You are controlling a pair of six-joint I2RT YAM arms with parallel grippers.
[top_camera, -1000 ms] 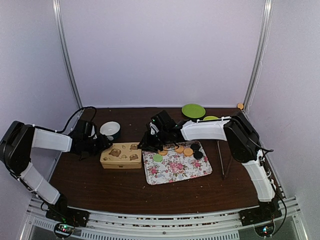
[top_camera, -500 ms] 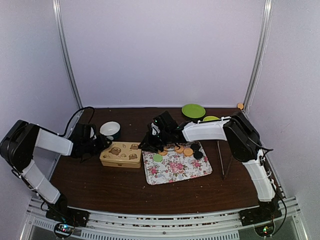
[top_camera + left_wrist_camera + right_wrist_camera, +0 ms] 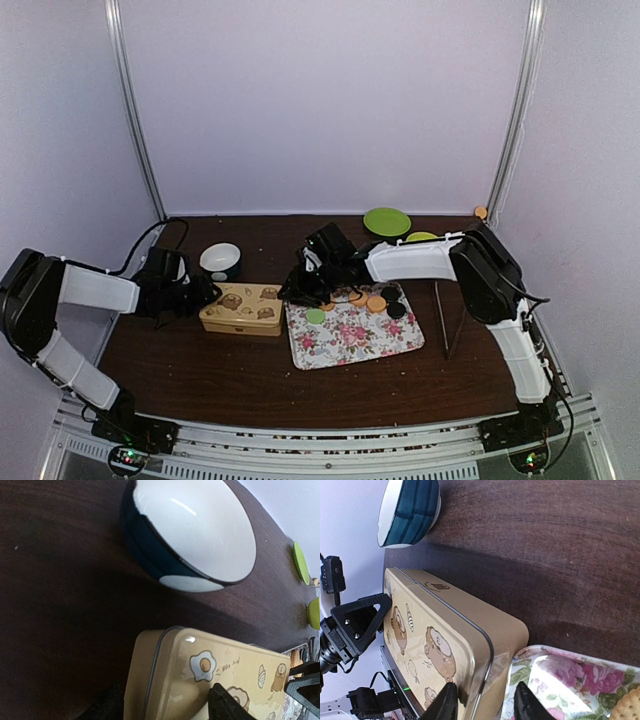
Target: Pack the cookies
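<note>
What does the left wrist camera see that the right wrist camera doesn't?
Only the left wrist view shows the round green plate and the yellow-green bowl, far off. Only the right wrist view clearly shows the flowery rectangular tray and the edge of a round orange-yellow cookie on it; the left view gets just a blurry sliver there. Both show the cream rectangular tin with cartoon drawings, the dark blue bowl with a white inside and the dark brown wooden table.

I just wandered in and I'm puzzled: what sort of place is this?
Probably a robot test booth, not a kitchen: blank walls on metal posts enclose one table, with a left arm and right arm bolted at its near edge.
</note>
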